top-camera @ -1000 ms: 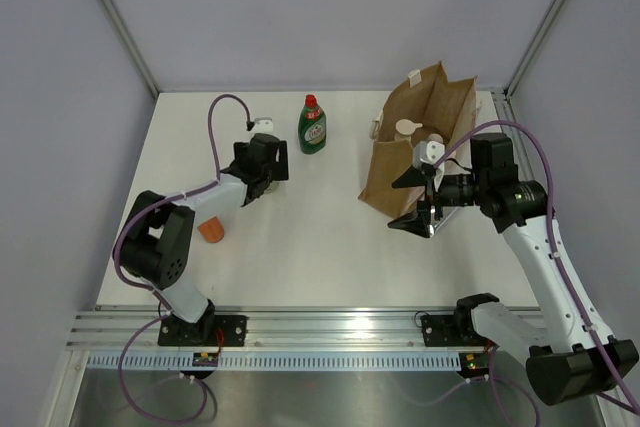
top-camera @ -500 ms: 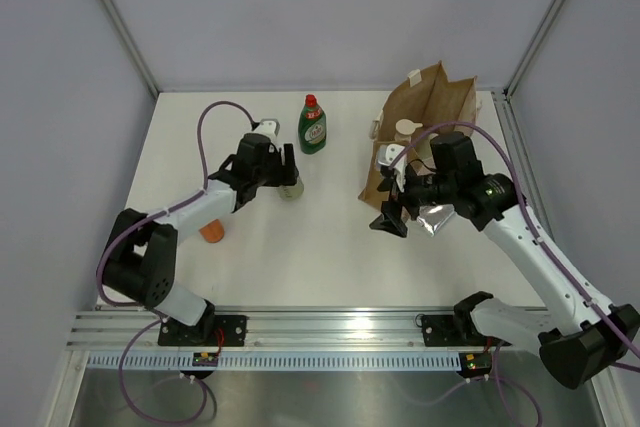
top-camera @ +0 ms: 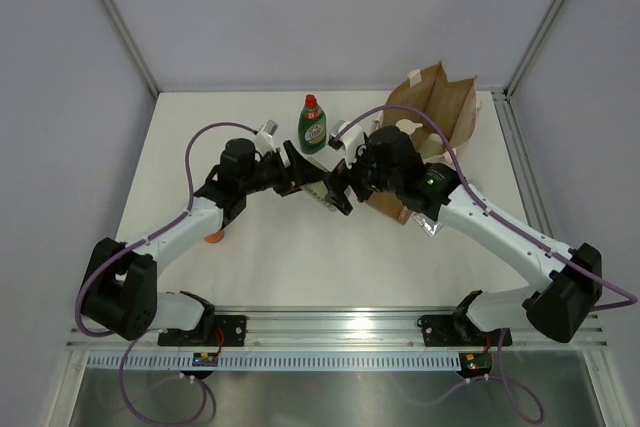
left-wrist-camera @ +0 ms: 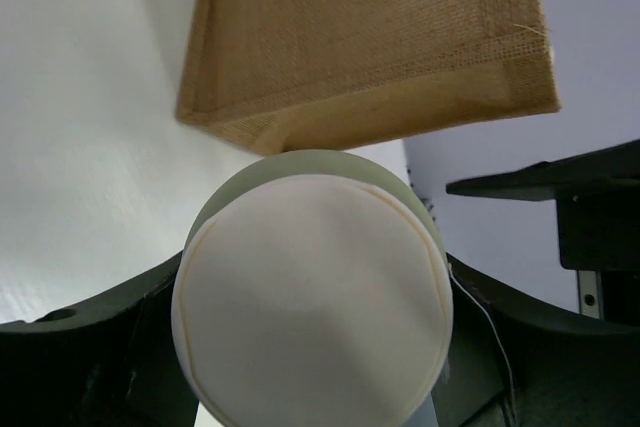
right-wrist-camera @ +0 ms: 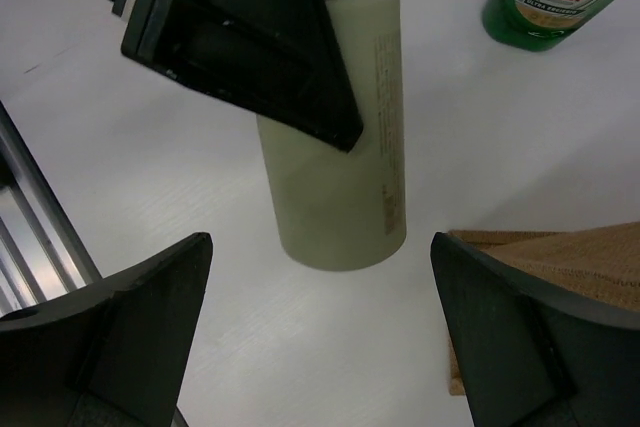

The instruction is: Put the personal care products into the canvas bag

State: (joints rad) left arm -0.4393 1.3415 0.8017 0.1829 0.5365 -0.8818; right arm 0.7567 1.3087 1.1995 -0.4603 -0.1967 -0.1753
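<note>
Pinching a pale white-capped bottle (right-wrist-camera: 340,187) over the middle of the worktop (top-camera: 260,247), our left hand (top-camera: 305,175) faces our right hand (top-camera: 340,183), spread wide; the canvas bag (top-camera: 440,102) stands just beside it.

You have bright, even overhead light with only faint soft shadows on the white counter (top-camera: 300,257), a little glare on the near rail (top-camera: 350,322), and the pale bottle (left-wrist-camera: 312,297) slightly soft up close.
</note>
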